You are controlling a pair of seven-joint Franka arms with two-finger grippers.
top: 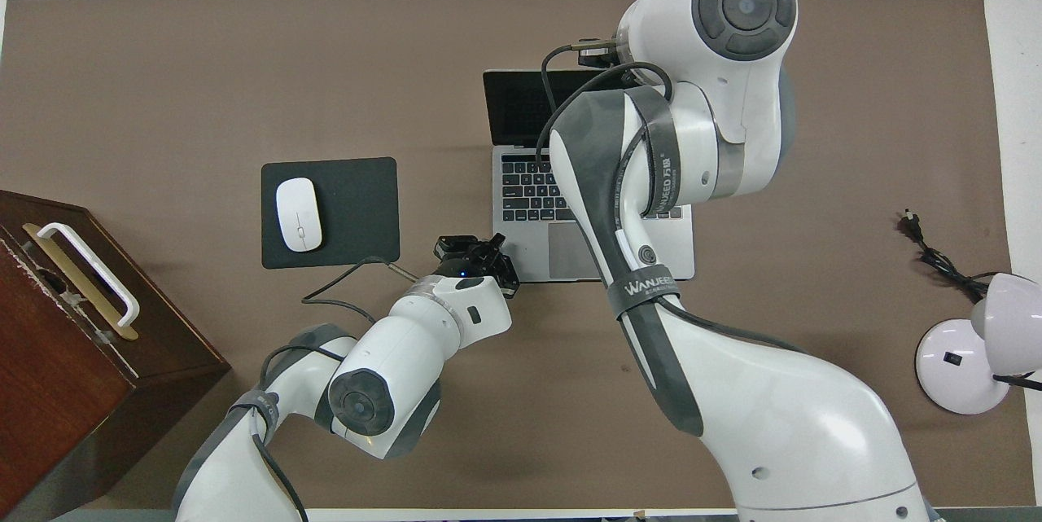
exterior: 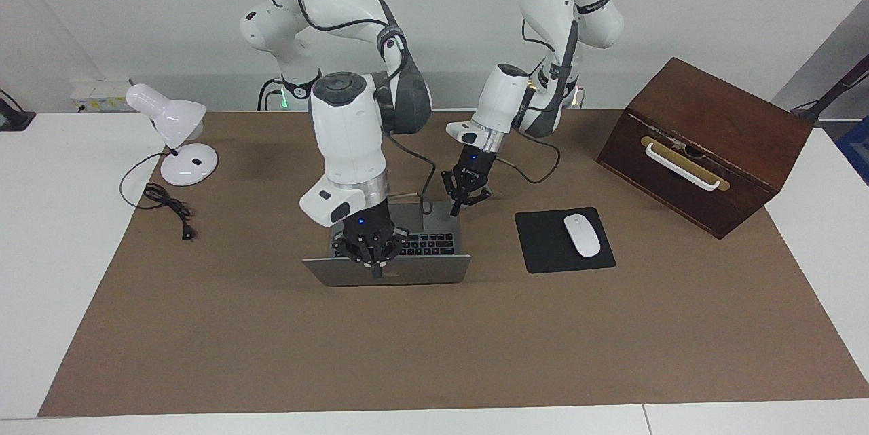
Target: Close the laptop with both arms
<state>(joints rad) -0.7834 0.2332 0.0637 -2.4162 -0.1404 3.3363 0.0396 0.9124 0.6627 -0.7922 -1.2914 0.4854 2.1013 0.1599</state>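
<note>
The silver-grey laptop [exterior: 421, 271] stands open on the brown mat, its lid tilted away from the robots and its keyboard [top: 529, 188] facing them. My right gripper [exterior: 375, 271] is shut, its fingertips pressed against the middle of the lid's top edge; in the overhead view the right arm [top: 651, 180] hides it. My left gripper [exterior: 455, 211] is also shut and holds nothing. It points down at the corner of the laptop's base nearest the robots, toward the left arm's end [top: 480, 247]. Whether it touches the base I cannot tell.
A black mouse pad [exterior: 543, 245] with a white mouse [exterior: 582, 235] lies beside the laptop toward the left arm's end. A wooden box [exterior: 706, 143] with a white handle stands at that end. A white desk lamp [exterior: 173, 129] and its cord [exterior: 166, 204] are at the right arm's end.
</note>
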